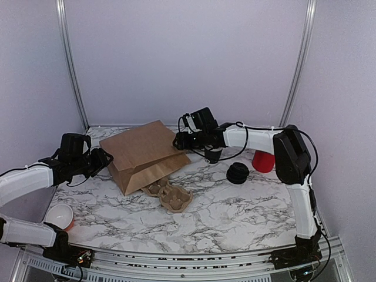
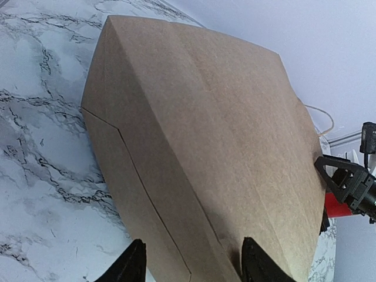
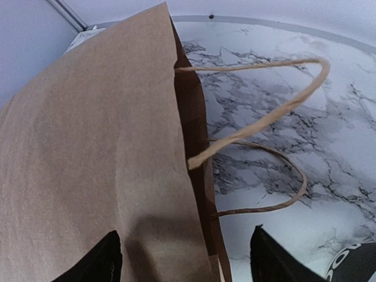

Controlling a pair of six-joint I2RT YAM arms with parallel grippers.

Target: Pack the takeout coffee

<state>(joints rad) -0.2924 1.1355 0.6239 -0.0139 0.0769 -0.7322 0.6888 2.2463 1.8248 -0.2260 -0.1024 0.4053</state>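
Note:
A stack of black lids stands on the marble to the right of the bag, with neither gripper on it. A brown paper bag (image 1: 144, 154) lies on its side. Its dark mouth faces right and slightly back, and twine handles (image 3: 264, 117) trail from that end. My right gripper (image 1: 179, 141) (image 3: 185, 264) is open, its fingers on either side of the mouth's edge (image 3: 194, 176). My left gripper (image 1: 107, 157) (image 2: 194, 267) is open over the bag's folded bottom end (image 2: 176, 194).
A cardboard cup carrier (image 1: 173, 197) sticks out from under the bag's front side. A black cup with white print (image 1: 212, 154) (image 3: 352, 264) stands under my right forearm. A red cup (image 1: 263, 160) is at the right. A white-lined cup (image 1: 59, 215) sits at the front left.

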